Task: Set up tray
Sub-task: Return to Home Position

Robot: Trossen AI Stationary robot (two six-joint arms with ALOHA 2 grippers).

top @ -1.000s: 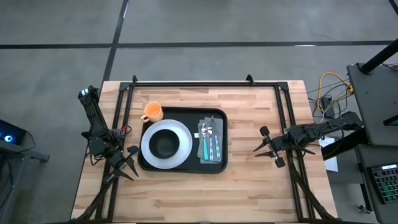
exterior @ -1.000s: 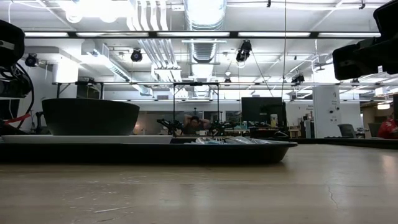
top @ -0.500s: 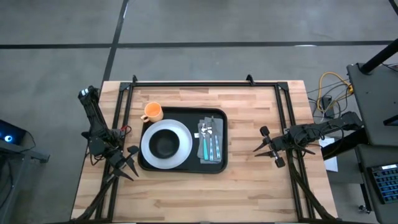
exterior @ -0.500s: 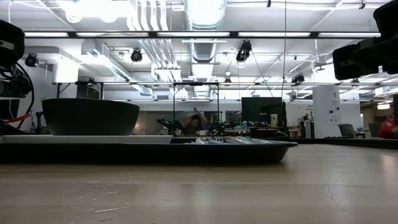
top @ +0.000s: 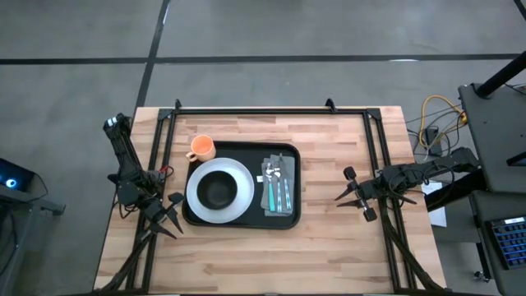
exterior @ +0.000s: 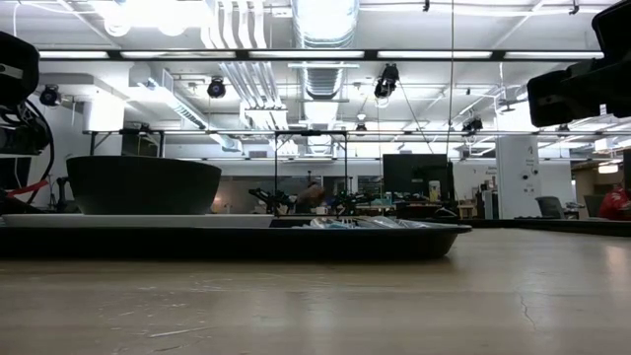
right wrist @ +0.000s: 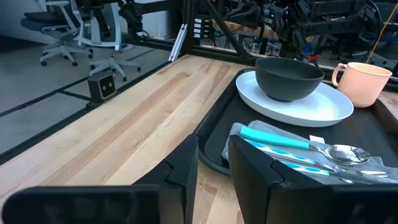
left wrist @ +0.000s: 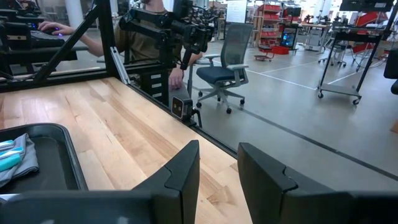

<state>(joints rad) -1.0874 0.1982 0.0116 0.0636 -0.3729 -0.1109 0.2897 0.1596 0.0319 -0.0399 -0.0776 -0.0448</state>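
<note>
Black tray [top: 246,151] lies long axis left-right between both arms; left gripper [top: 173,211] and right gripper [top: 344,196] slightly parted, empty.

A grey concrete floor [top: 329,29] surrounds the wooden table [top: 329,164], a grey office chair [left wrist: 221,73] stands nearby, and ducts [exterior: 325,20] and bright lights [exterior: 148,12] hang overhead.

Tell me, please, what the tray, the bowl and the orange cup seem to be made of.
The tray looks like black plastic: smooth, with a faint sheen along its low moulded rim. The bowl is dark grey and matte, with an even thin wall; plastic or ceramic, the look leaves it open. The cup is pale orange and dull, probably plastic.
</note>
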